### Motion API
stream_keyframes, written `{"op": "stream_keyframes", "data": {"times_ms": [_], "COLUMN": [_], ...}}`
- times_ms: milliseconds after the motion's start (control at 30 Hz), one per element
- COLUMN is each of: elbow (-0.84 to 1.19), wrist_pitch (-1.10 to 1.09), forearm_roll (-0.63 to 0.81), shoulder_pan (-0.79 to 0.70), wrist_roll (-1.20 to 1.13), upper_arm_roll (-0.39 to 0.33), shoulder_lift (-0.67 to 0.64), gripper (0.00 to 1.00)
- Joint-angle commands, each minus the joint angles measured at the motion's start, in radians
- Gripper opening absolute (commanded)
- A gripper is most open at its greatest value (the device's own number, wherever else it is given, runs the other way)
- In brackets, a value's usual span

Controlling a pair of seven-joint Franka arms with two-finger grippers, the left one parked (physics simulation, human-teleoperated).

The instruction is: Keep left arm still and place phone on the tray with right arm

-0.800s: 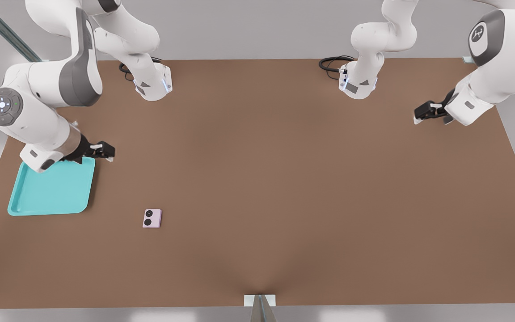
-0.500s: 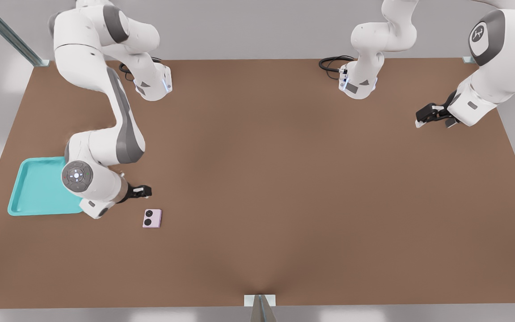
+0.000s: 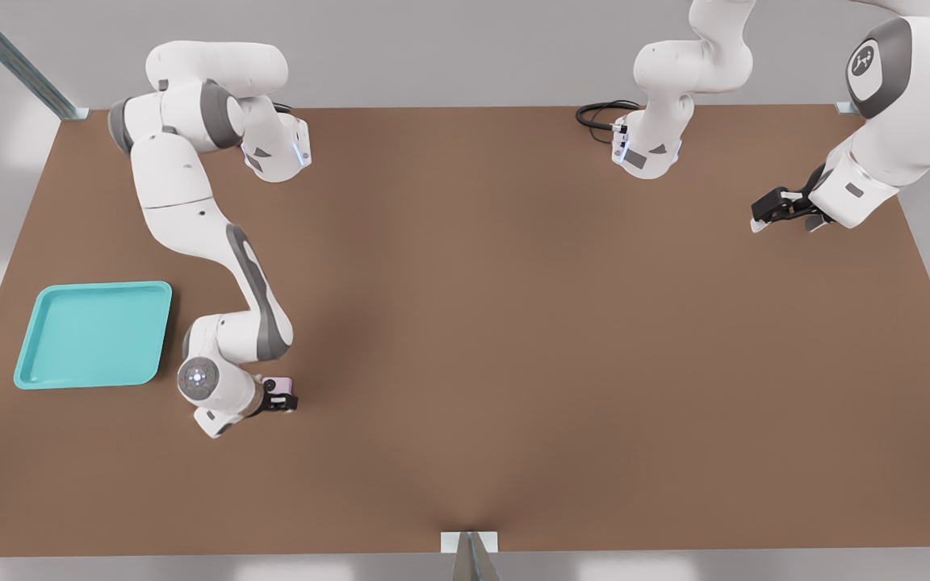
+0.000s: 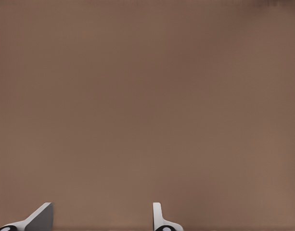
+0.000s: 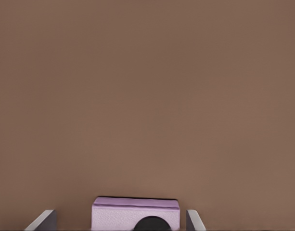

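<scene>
A: Where is the phone point(image 3: 280, 384)?

B: On the table point(image 3: 513, 323), lower left of the front view, well apart from the tray point(image 3: 94, 335), which holds nothing.

A: And the gripper point(image 3: 283, 398)?

B: Down over the phone. In the right wrist view its fingers point(image 5: 44, 220) stand wide, one on each side of the slab, gaps showing.

A: So what remains?

B: I judge nearly everything: closing, lifting, carrying, placing.

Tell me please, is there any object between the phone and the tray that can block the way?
Nothing visible does. The gripper straddles the phone, fingers open either side. Only bare table separates it from the tray, toward the front view's left.
</scene>
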Motion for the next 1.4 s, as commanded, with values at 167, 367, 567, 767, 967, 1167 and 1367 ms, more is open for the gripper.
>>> {"op": "stream_keyframes", "data": {"times_ms": [167,367,567,767,967,1167,1367], "elbow": [-0.119,-0.104,-0.118,-0.116,-0.127,-0.286,-0.316], "wrist_pitch": [0.099,0.164,0.173,0.165,-0.082,-0.079,-0.045], "forearm_roll": [0.001,-0.002,-0.005,-0.007,-0.079,-0.106,-0.103], "shoulder_pan": [-0.012,-0.018,-0.003,-0.005,-0.024,-0.271,-0.59], "wrist_roll": [0.187,0.195,0.204,0.199,0.193,-0.137,-0.502], "upper_arm_roll": [0.005,-0.003,-0.004,-0.004,-0.004,0.008,0.076], "shoulder_lift": [-0.071,-0.025,-0.013,-0.023,-0.191,-0.338,-0.316], "gripper": [1.0,1.0,0.92,0.75,0.75,0.74,0.73]}}
